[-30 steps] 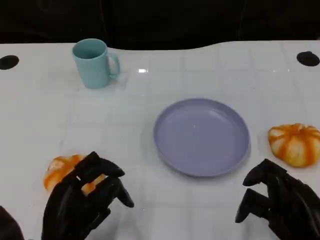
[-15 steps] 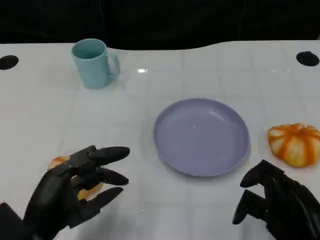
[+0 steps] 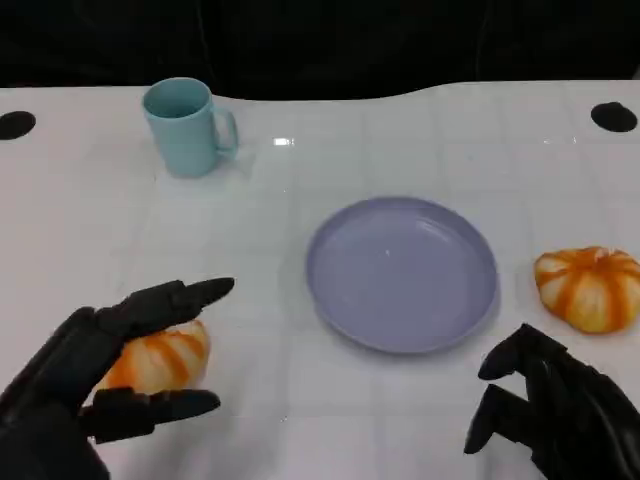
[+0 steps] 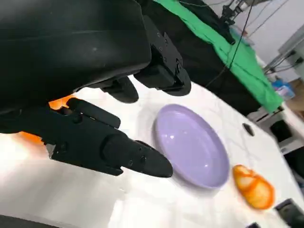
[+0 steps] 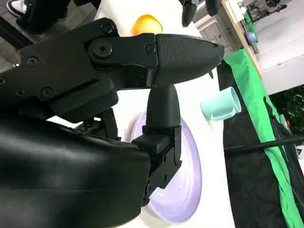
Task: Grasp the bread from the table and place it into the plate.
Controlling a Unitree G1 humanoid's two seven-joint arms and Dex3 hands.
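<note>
An orange-and-white bread (image 3: pixel 160 358) lies on the white table at the near left. My left hand (image 3: pixel 100 375) is open around it, fingers (image 3: pixel 175 300) spread past its far side and thumb toward its near side; contact is not clear. In the left wrist view its fingers (image 4: pixel 109 147) hide most of that bread (image 4: pixel 61 101). The lilac plate (image 3: pixel 400 272) sits mid-table, bare, also in the wrist views (image 4: pixel 192 147) (image 5: pixel 187 185). My right hand (image 3: pixel 555 410) hovers near the front right edge, fingers curled in on nothing.
A second orange-and-white bread (image 3: pixel 590 288) (image 4: pixel 253 186) lies right of the plate, just beyond my right hand. A teal mug (image 3: pixel 187 125) (image 5: pixel 221 104) stands at the far left. Black round holes (image 3: pixel 613 117) mark the table's far corners.
My left hand has drawn back toward the near left and spread its fingers, uncovering the bread that it hid before. The right hand has barely moved.
</note>
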